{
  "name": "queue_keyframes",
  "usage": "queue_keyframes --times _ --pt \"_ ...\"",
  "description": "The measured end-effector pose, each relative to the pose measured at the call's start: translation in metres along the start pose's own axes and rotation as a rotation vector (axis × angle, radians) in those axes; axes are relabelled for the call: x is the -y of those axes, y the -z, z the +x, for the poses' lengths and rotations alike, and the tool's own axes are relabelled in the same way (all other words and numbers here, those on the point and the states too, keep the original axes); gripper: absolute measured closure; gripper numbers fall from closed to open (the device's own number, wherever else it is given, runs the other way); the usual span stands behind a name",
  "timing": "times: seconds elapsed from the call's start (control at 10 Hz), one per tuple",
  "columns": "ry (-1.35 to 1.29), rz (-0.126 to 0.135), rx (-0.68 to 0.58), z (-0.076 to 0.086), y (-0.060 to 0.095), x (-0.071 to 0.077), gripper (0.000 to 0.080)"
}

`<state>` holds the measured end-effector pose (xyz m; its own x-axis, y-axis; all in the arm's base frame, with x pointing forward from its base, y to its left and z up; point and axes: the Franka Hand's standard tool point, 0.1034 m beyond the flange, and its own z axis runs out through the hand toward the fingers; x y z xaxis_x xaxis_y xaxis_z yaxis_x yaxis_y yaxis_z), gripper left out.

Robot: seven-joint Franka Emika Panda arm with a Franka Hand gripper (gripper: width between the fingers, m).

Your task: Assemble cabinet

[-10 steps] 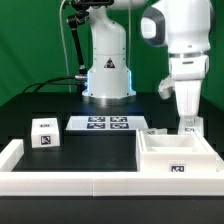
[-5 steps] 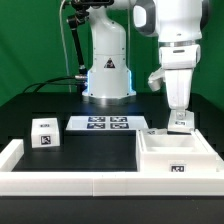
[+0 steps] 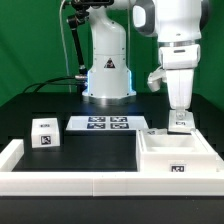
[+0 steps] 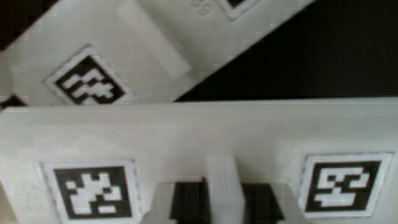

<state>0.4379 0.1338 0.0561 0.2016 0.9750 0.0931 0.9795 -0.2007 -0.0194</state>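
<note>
The cabinet's large white box [image 3: 160, 160] lies open-topped at the exterior view's right front. My gripper [image 3: 180, 120] hangs just behind its back wall, low over the table. In the wrist view my gripper [image 4: 224, 206] has its dark fingers [image 4: 185, 205] pressed on either side of a thin white panel edge [image 4: 224, 178]. A broad white surface with two tags [image 4: 89, 190] lies around it. I cannot tell whether that surface belongs to the box or to the panel. A small white tagged block [image 3: 43, 132] stands at the exterior view's left.
The marker board [image 3: 108, 124] lies in the middle in front of the robot base [image 3: 107, 75]. Plain white border rails run along the front [image 3: 70, 182] and the left [image 3: 10, 152]. Another tagged white piece [image 4: 98, 75] shows in the wrist view.
The arm has shifted toward the exterior view's left. Over the last half second it has barely moved. The box and block stay put.
</note>
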Motion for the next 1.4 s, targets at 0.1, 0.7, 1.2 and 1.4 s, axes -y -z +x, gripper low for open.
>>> queue_keyframes --times 0.1,0.7,1.2,1.4 --pt "0.012 -0.003 -0.001 -0.003 0.002 -0.005 0.0729" --pt "0.014 -0.008 -0.003 -0.004 0.004 -0.01 0.0729" --pt "0.005 -0.012 -0.01 -0.003 0.003 -0.017 0.0729" --pt "0.004 -0.011 -0.009 -0.003 0.003 -0.016 0.0729"
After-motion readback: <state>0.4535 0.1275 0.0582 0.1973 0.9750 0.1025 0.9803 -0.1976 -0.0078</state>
